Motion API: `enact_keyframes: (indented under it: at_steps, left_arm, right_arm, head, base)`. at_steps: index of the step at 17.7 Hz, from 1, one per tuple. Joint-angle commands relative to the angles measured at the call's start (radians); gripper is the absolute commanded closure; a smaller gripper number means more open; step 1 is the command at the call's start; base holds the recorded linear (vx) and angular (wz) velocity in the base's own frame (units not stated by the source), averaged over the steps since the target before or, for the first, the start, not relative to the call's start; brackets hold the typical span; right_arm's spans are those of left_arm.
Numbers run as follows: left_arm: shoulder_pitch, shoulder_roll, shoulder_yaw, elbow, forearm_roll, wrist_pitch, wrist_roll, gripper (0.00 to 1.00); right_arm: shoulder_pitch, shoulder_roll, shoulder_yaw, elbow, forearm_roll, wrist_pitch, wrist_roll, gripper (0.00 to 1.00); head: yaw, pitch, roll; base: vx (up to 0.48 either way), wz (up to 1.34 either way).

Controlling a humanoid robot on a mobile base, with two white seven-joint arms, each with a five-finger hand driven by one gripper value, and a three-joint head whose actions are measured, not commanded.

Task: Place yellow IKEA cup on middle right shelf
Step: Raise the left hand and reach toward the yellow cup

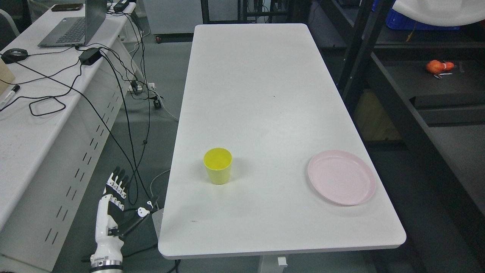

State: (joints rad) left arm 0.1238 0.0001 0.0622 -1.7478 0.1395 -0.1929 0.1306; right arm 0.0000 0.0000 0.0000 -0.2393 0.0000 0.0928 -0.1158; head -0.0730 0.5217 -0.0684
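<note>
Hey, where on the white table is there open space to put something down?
Most of the white table is bare: the whole far half beyond the yellow cup and pink plate, the gap between those two, and the near strip along the front edge. Nothing is crowded. The left hand hangs open off the table's left side.

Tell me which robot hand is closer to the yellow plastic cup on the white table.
Left. The left hand hangs off the table's left edge, below-left of the yellow plastic cup; the right hand isn't in view.

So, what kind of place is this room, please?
Probably a robotics lab or workshop: a side desk with a laptop and loose cables, dark metal shelves, and a robot's left hand beside the white table.
</note>
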Motion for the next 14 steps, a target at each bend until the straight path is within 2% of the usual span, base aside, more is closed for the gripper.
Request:
enact_keyframes:
  at_steps: [1,4,7,10,14]
  left_arm:
    - [-0.007,0.021,-0.012,0.001,0.000,0.003,-0.003,0.01]
    - [-0.021,0.018,-0.015,0.016,0.002,0.015,-0.022,0.01]
    - [-0.105,0.017,-0.016,0.085,0.075,0.026,-0.058,0.01]
    - [-0.182,0.017,-0.021,0.157,0.086,0.055,-0.060,0.01]
    - [-0.265,0.017,-0.083,0.238,0.115,0.055,-0.092,0.03]
  right_arm:
    - [0.014,-0.017,0.017,0.000,-0.025,0.001,-0.001,0.01]
    - [0.014,-0.017,0.017,0.000,-0.025,0.001,-0.001,0.00]
    - [0.014,-0.017,0.017,0.000,-0.025,0.001,-0.001,0.01]
    - [0.014,-0.017,0.017,0.000,-0.025,0.001,-0.001,0.01]
    - [0.014,-0.017,0.017,0.000,-0.025,0.001,-0.001,0.01]
  head:
    - [0.0000,0.000,0.000]
    - [0.0000,0.000,0.000]
    - [0.0000,0.000,0.000]
    - [0.0000,0.000,0.000]
    - [0.0000,0.000,0.000]
  base:
    - [0.000,0.00]
    - [0.000,0.00]
    - [0.000,0.00]
    - [0.000,0.00]
    - [0.000,0.00]
